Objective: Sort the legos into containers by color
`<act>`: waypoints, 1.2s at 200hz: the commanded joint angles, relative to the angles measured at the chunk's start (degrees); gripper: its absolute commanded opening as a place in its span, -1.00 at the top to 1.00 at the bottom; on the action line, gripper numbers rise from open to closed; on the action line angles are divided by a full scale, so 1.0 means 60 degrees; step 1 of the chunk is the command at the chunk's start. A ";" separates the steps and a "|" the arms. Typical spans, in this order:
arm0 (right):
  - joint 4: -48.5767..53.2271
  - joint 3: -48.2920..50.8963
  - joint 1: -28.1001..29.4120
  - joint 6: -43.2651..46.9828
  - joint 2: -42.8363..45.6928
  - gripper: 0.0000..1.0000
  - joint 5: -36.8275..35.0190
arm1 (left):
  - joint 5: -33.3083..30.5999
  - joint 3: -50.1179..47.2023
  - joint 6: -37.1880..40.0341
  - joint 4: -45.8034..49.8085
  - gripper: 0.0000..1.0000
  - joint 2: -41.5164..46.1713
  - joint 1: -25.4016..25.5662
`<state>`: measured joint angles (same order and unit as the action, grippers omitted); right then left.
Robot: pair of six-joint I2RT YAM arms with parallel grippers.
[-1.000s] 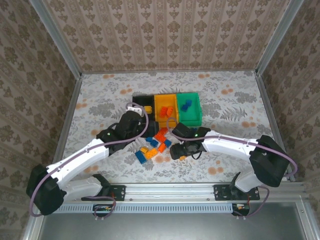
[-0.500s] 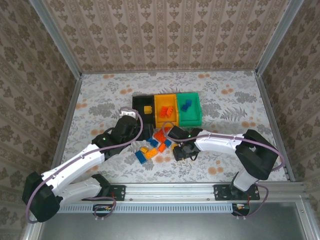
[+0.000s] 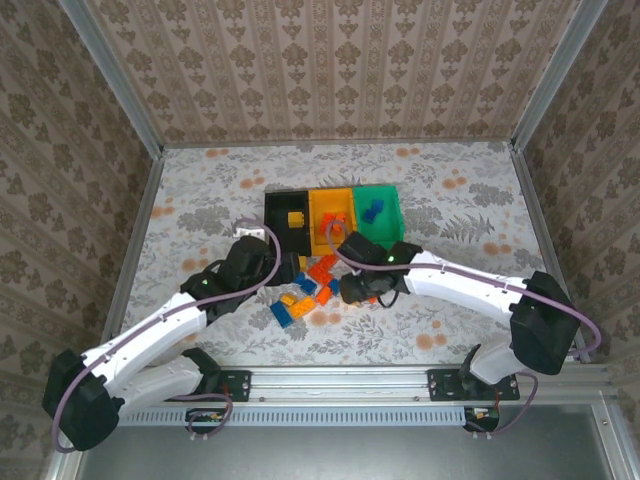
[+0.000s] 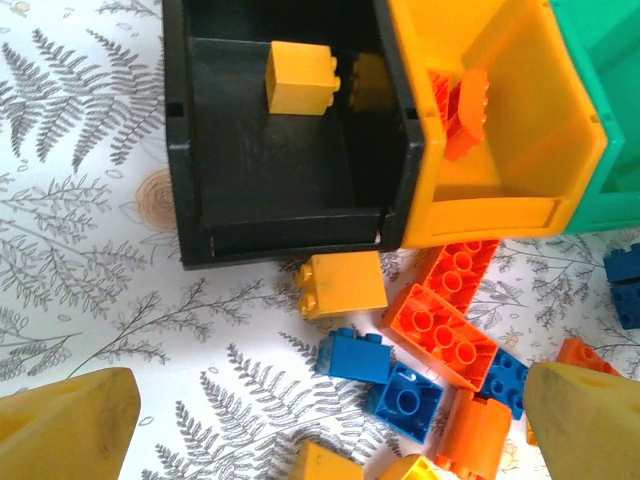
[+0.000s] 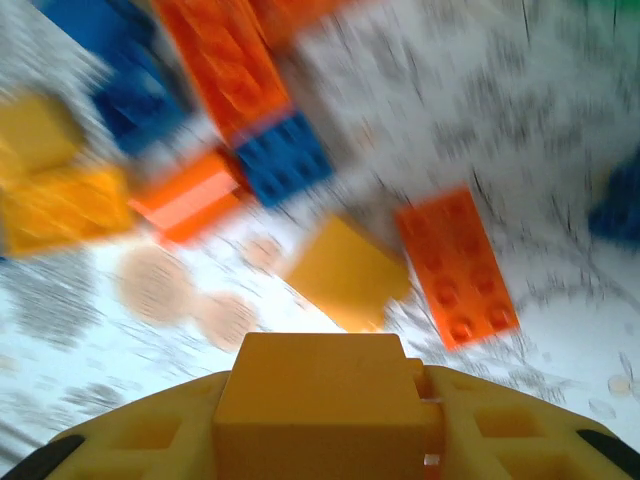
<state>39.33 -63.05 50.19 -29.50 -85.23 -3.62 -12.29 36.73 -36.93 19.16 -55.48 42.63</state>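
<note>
The containers stand in a row: a black bin (image 3: 285, 222), an orange-yellow bin (image 3: 331, 215) and a green bin (image 3: 378, 215). Loose legos (image 3: 305, 290) in yellow, orange and blue lie just in front of them. My left gripper (image 4: 330, 425) hangs open above the pile's back-left side, over a yellow brick (image 4: 342, 284) and a blue brick (image 4: 352, 353). One yellow brick (image 4: 298, 78) lies in the black bin (image 4: 180, 180). Orange bricks (image 4: 462, 112) lie in the orange-yellow bin. My right gripper (image 5: 325, 420) is shut on a yellow lego (image 5: 325, 385), low over the pile's right side (image 3: 358, 292).
Blue bricks (image 3: 372, 210) lie in the green bin. Under the right gripper lie a loose yellow brick (image 5: 345, 270), an orange plate (image 5: 457, 265) and a blue brick (image 5: 285, 160); that view is motion-blurred. Patterned table stretches out around the bins; metal rails border it.
The right gripper closed on a yellow lego at the pile's right side and shifted slightly back. The left arm drew back from over the black bin, where a yellow brick now shows.
</note>
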 commanded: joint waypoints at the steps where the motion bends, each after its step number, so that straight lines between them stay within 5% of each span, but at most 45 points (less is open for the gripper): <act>1: -0.0119 -0.1660 -0.0062 0.0502 -0.0793 0.26 0.0088 | -0.0213 -0.0321 -0.0389 0.0503 -0.99 0.0432 -0.0123; 107: 0.0860 -1.0130 -0.1007 0.0203 -0.8023 0.21 -0.0140 | 0.0153 -0.1203 -0.0557 0.1294 -1.00 0.1958 -0.0509; 154: 0.0827 -1.1078 -0.1109 0.0067 -0.8388 -0.33 0.0163 | 0.0594 -0.1171 -0.0341 0.1138 -0.99 0.1563 -0.0659; 185: 0.0546 -1.0054 -0.1101 0.0092 -0.7247 -0.41 0.0105 | 0.0802 -0.1084 -0.0324 0.0917 -1.00 0.1496 -0.0704; 240: -0.1057 -0.4280 -0.1096 -0.0245 -0.2899 -0.56 -0.0366 | 0.0794 -0.0952 -0.0169 0.0718 -0.99 0.1465 -0.0817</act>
<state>36.42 -98.65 43.75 -29.36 -113.58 -3.22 -8.14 29.98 -39.55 24.97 -46.61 38.46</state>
